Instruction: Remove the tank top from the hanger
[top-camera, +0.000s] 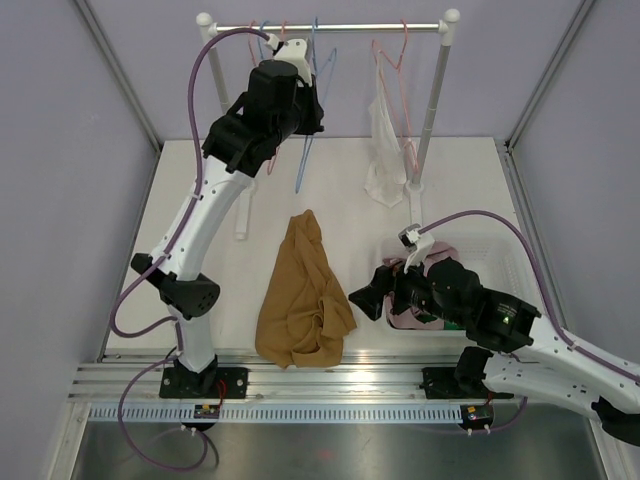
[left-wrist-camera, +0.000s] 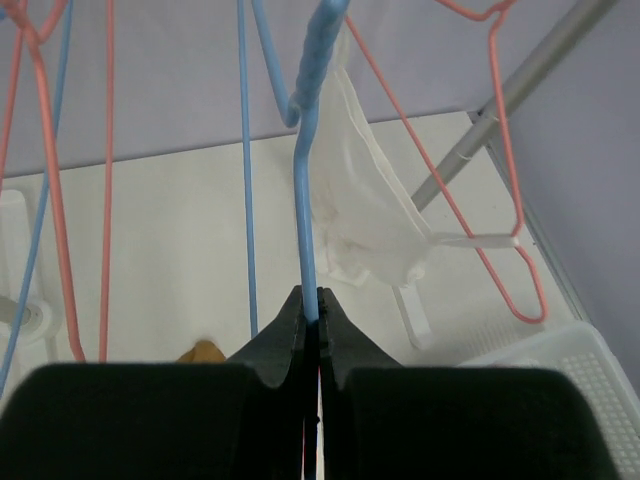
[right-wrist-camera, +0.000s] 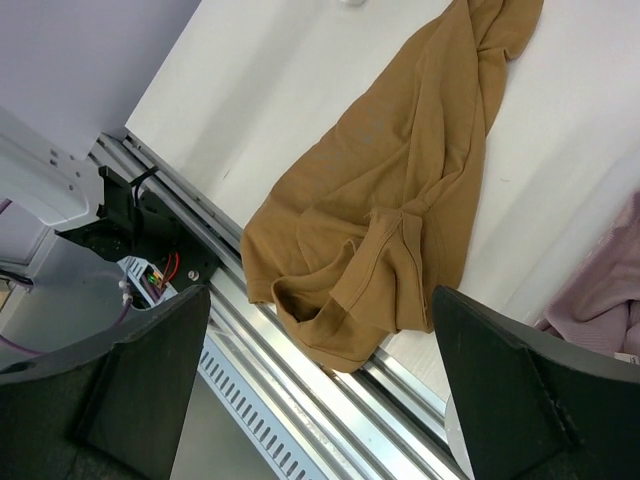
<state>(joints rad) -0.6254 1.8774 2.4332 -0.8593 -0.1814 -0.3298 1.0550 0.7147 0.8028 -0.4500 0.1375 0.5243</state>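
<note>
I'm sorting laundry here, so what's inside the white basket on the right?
A pink garment lies in the white basket. The right arm covers most of the inside, so anything else in there is hidden.

Rack (top-camera: 340, 27) bar above left fingers (left-wrist-camera: 288, 335), white garment (left-wrist-camera: 368, 215) to their right; basket (top-camera: 500, 262) with pink cloth (right-wrist-camera: 600, 295) beside right fingers (right-wrist-camera: 520, 400).

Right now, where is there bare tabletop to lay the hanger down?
Bare strips flank the brown tank top: one toward the left arm, one toward the basket. Crowded under the hangers on the rack and around the open right gripper.
</note>
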